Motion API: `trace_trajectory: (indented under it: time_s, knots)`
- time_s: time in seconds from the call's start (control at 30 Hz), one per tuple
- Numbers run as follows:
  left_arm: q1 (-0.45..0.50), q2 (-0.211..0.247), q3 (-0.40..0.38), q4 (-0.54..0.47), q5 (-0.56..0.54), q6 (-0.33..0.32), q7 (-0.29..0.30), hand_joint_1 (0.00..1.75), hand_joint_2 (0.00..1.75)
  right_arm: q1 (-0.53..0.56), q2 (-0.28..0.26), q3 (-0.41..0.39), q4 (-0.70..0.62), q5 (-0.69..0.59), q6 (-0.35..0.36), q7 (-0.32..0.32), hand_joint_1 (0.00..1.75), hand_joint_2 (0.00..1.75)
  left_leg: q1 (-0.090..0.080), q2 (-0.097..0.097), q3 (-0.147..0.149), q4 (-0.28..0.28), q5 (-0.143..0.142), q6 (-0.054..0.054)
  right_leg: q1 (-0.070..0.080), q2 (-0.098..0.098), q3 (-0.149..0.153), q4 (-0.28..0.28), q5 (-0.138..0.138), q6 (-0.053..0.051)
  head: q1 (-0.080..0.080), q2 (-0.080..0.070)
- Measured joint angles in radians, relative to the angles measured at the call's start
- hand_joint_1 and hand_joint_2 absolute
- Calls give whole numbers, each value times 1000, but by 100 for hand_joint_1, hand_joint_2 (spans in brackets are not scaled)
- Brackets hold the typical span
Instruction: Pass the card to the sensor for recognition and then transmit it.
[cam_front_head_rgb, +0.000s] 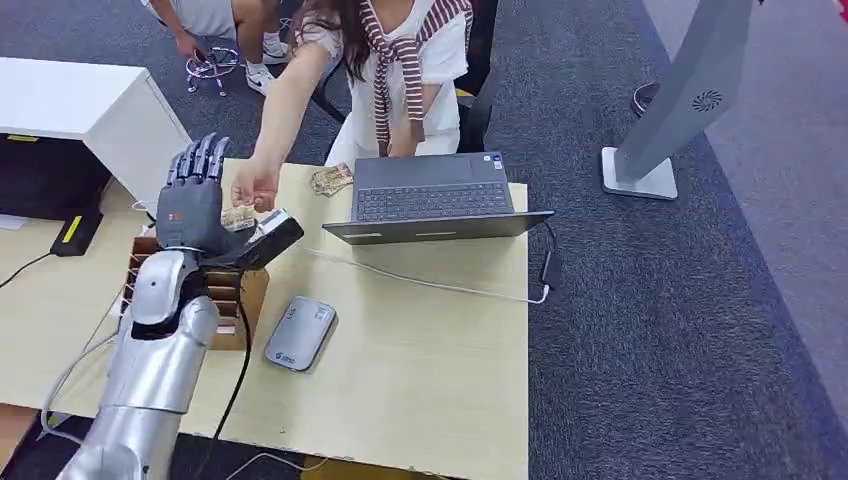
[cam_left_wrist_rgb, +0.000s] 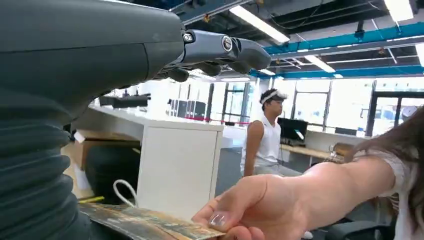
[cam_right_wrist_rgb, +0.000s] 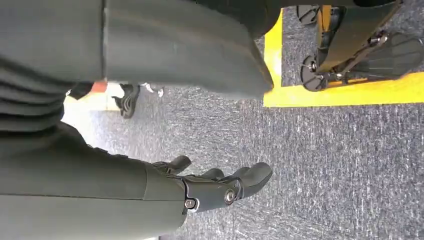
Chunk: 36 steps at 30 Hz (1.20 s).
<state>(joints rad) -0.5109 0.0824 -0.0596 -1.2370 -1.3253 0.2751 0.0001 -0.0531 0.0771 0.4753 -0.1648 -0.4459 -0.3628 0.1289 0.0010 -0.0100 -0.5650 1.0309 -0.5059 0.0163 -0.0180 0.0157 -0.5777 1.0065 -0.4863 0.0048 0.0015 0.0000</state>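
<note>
Around the left hand (cam_front_head_rgb: 192, 200) the wooden table (cam_front_head_rgb: 430, 350) carries a grey laptop (cam_front_head_rgb: 432, 198) at about two o'clock from it, opened toward a seated person (cam_front_head_rgb: 400, 70), a white cable (cam_front_head_rgb: 420, 283) trailing from the laptop's side, and a silver card reader (cam_front_head_rgb: 300, 333) lying flat at about five o'clock from the hand. A brown slotted card holder (cam_front_head_rgb: 228, 300) sits directly beneath the raised forearm, partly hidden by it, and a small bundle of cards (cam_front_head_rgb: 331, 179) lies at the table's far edge beside the laptop. The person's arm reaches across the table edge, and the person's hand (cam_front_head_rgb: 255, 187) meets the robot's at its three o'clock side. Between them is the card (cam_front_head_rgb: 238, 217), patterned and worn; in the left wrist view the card (cam_left_wrist_rgb: 150, 223) lies under the robot's thumb side while the person's fingertips (cam_left_wrist_rgb: 220, 217) pinch its other end. The left hand stands upright with its fingers stretched and apart, the card at its thumb base; whether the thumb presses it I cannot tell. The right hand (cam_right_wrist_rgb: 215, 187) hangs over grey carpet (cam_right_wrist_rgb: 325, 165), fingers loosely extended, holding nothing.
</note>
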Motion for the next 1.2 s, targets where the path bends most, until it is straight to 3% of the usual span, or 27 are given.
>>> trace_trajectory:
  time_s: [0.27, 0.4, 0.8, 0.83, 0.87, 1.2]
  knots:
    - [-128, 17, -89, 134, -169, 32, 101, 0, 175, -4, 0, 37, 0, 34, 3, 24, 0, 175, 0, 0, 0, 0, 0, 0, 0, 0, 0, 0, 0, 0, 0, 0]
    - [-160, 21, -112, 177, -184, 33, 147, 0, 175, -5, 0, 52, 0, 48, 4, 35, 0, 175, 0, 0, 0, 0, 0, 0, 0, 0, 0, 0, 0, 0, 0, 0]
    - [-177, 29, -133, 211, -184, 33, 157, 0, 175, -6, 0, 64, 2, 48, 6, 36, 0, 175, 0, 0, 0, 0, 0, 0, 0, 0, 0, 0, 0, 0, 0, 0]
    - [-177, 29, -136, 211, -184, 33, 159, 42, 175, -6, 0, 65, 2, 48, 6, 37, 0, 175, 0, 0, 0, 0, 0, 0, 0, 0, 0, 0, 0, 0, 0, 0]
    - [-177, 29, -139, 212, -184, 33, 161, 175, 175, -6, 0, 66, 2, 48, 6, 38, 0, 175, 0, 0, 0, 0, 0, 0, 0, 0, 0, 0, 0, 0, 0, 0]
    - [-176, 14, -148, 220, -184, 37, 166, 175, 175, -7, 0, 76, 2, 59, 9, 37, 0, 175, 0, 0, 0, 0, 0, 0, 0, 0, 0, 0, 0, 0, 0, 0]
